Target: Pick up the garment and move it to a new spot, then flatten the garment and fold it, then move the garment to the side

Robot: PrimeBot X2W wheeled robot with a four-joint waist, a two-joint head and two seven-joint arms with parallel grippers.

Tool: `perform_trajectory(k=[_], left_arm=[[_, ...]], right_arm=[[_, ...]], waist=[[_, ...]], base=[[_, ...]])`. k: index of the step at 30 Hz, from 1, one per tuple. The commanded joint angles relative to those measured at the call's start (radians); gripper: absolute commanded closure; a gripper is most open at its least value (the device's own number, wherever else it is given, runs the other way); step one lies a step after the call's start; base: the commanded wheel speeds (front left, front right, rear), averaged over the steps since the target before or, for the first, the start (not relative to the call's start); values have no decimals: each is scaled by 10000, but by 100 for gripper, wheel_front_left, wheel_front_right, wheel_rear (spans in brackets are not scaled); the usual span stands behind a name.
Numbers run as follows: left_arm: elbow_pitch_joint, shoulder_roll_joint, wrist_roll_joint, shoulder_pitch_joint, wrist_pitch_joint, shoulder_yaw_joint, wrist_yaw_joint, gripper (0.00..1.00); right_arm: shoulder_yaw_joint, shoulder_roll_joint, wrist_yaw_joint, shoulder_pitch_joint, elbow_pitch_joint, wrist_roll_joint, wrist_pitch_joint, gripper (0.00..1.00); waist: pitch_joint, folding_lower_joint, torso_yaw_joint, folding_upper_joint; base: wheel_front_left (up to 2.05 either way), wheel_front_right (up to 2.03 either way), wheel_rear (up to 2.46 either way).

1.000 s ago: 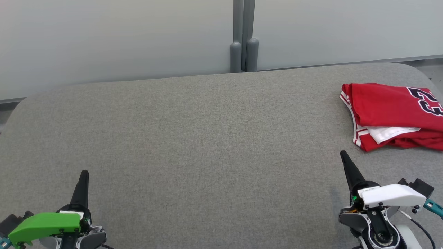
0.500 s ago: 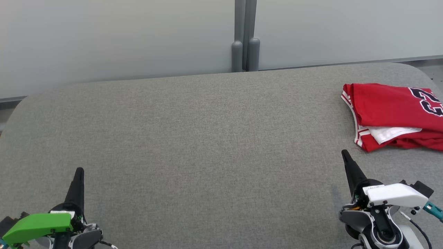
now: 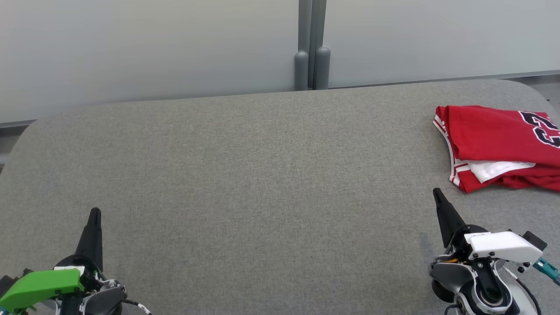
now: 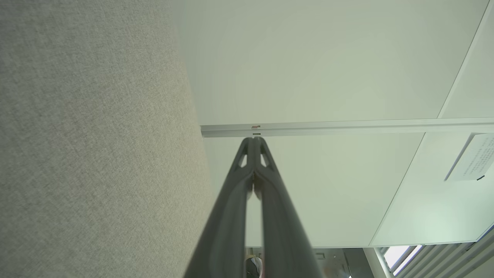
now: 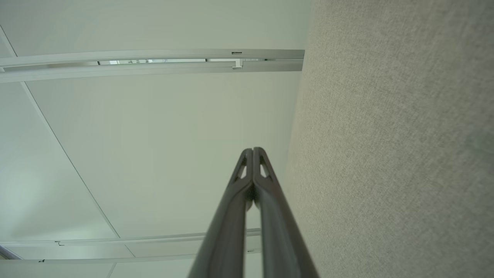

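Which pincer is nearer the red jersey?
Right. The right pincer is just in front of the jersey, near its corner but not touching. The left pincer is far off at the lower left.

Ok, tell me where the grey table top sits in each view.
Head view: grey table top spans the middle and bottom, red jersey near its right edge.
Left wrist view: left side, beside the shut left end effector.
Right wrist view: right side.
Shared landmark: the pale wall behind it.

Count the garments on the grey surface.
1. A folded red jersey lies far right on the grey surface, beyond the right gripper; it runs off the picture's edge, so more may be hidden.
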Motion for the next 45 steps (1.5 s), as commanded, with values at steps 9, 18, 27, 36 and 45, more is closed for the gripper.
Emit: perform_trajectory(k=[9,18,27,36,45], left_arm=[[3,-29,-123,-157,59,104,-69,100],[4,-45,-88,-162,83,124,-69,100],[4,-61,-59,-167,96,143,-69,100],[6,-82,-39,-171,122,164,-69,100],[5,-102,-17,-175,150,183,-69,100]], right_arm=[[-49,8,4,-116,27,89,62,100],[-68,23,4,-114,29,61,66,100],[-84,29,4,-113,30,39,87,100],[-100,41,4,-113,32,24,103,100],[-117,53,5,-113,32,18,111,100]], waist=[[1,0,4,53],[1,0,4,53],[1,0,4,53],[1,0,4,53],[1,0,4,53]], base=[[0,0,0],[0,0,0],[0,0,0],[0,0,0],[0,0,0]])
